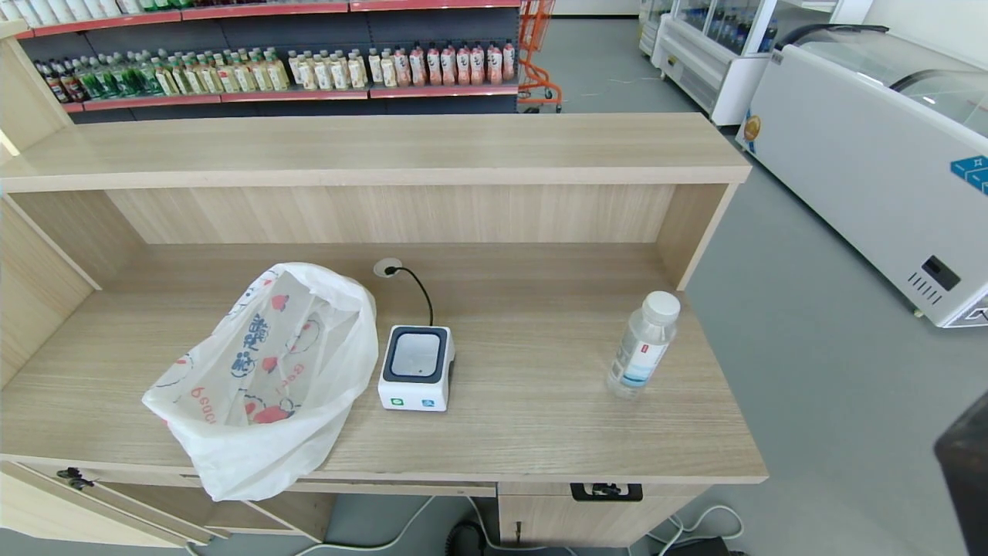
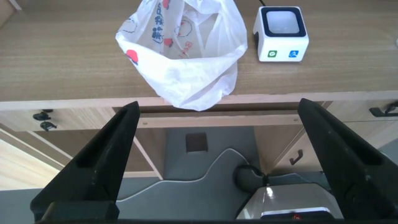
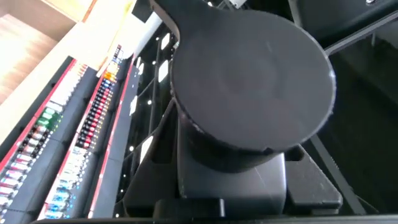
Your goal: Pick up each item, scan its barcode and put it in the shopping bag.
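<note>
A clear water bottle [image 1: 642, 347] with a white cap stands upright near the right end of the wooden counter [image 1: 525, 432]. A white barcode scanner [image 1: 415, 367] with a dark window sits mid-counter; it appears again in the left wrist view [image 2: 283, 34]. To its left lies a white printed shopping bag [image 1: 262, 378], mouth gaping, its bottom drooping over the front edge [image 2: 186, 68]. My left gripper [image 2: 219, 109] hangs open and empty above and in front of the counter edge, facing the bag. A dark part of my right arm [image 1: 961, 463] sits low, right of the counter.
A raised ledge [image 1: 370, 147] and back wall enclose the counter's rear and sides. The scanner cable [image 1: 421, 289] runs to a hole behind it. A chest freezer [image 1: 872, 162] stands on the right, and store shelves of bottles [image 1: 270, 69] stand beyond. Open floor lies right of the counter.
</note>
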Controlling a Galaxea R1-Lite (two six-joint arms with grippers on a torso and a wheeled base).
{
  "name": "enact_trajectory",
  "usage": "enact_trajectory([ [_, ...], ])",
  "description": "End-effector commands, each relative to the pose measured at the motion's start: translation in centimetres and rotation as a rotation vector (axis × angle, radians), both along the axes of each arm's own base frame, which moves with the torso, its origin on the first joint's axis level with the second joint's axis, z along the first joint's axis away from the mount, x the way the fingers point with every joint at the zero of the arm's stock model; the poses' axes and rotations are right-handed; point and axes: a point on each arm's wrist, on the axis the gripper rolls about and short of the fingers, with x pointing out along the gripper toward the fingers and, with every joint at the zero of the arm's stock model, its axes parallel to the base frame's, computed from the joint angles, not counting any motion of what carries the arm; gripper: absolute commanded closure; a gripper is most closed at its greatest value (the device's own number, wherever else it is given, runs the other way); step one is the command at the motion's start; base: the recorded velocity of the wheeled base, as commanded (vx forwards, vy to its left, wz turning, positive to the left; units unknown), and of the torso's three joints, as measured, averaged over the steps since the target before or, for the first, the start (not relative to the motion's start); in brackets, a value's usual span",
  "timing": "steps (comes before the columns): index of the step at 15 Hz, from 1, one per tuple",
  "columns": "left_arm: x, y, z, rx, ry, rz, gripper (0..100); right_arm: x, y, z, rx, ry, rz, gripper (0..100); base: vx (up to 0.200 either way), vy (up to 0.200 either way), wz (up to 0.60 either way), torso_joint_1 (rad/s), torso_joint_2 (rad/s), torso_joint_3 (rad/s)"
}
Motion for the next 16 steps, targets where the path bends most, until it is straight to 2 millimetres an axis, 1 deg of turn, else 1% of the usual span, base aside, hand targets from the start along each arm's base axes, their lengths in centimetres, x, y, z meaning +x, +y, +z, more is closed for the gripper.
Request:
enact_trajectory([
  [1,0.0,0.0,0.0,0.0,-0.001,0.0,0,0.2,0.2,-0.1,-0.004,0.004,0.001,100,0.0,0.0,0.0,0.0,0.0,0.0],
  [6,0.0,0.0,0.0,0.0,-0.001,0.0,0,0.1,0.0,-0.8,-0.018,0.012,-0.008,100,0.0,0.0,0.0,0.0,0.0,0.0],
  [7,0.0,0.0,0.0,0.0,-0.001,0.0,0,0.2,0.1,-0.9,-0.025,0.032,-0.01,100,0.0,0.0,0.0,0.0,0.0,0.0],
  [8,0.0,0.0,0.0,0.0,-0.001,0.0,0,1.0,0.3,-0.4,-0.025,0.126,-0.063,100,0.0,0.0,0.0,0.0,0.0,0.0],
  [9,0.0,0.0,0.0,0.0,-0.001,0.0,0,2.4,0.2,0.8,0.017,0.293,-0.201,100,0.0,0.0,0.0,0.0,0.0,0.0],
  [10,0.0,0.0,0.0,0.0,-0.001,0.0,0,3.7,-0.4,1.7,0.119,0.587,-0.376,100,0.0,0.0,0.0,0.0,0.0,0.0],
  [11,0.0,0.0,0.0,0.0,-0.001,0.0,0,4.1,-1.2,1.6,0.271,0.938,-0.53,100,0.0,0.0,0.0,0.0,0.0,0.0],
  [12,0.0,0.0,0.0,0.0,-0.001,0.0,0,4.0,-1.8,1.6,0.46,1.179,-0.679,100,0.0,0.0,0.0,0.0,0.0,0.0],
  [13,0.0,0.0,0.0,0.0,-0.001,0.0,0,3.9,-2.1,1.8,0.525,1.26,-0.721,100,0.0,0.0,0.0,0.0,0.0,0.0],
  [14,0.0,0.0,0.0,0.0,-0.001,0.0,0,3.6,-3.1,1.9,0.533,1.404,-0.766,100,0.0,0.0,0.0,0.0,0.0,0.0],
  [15,0.0,0.0,0.0,0.0,-0.001,0.0,0,3.1,-3.8,0.5,0.444,1.488,-0.788,100,0.0,0.0,0.0,0.0,0.0,0.0],
  [16,0.0,0.0,0.0,0.0,0.001,0.0,0,2.8,-4.3,-0.1,0.384,1.552,-0.783,100,0.0,0.0,0.0,0.0,0.0,0.0],
])
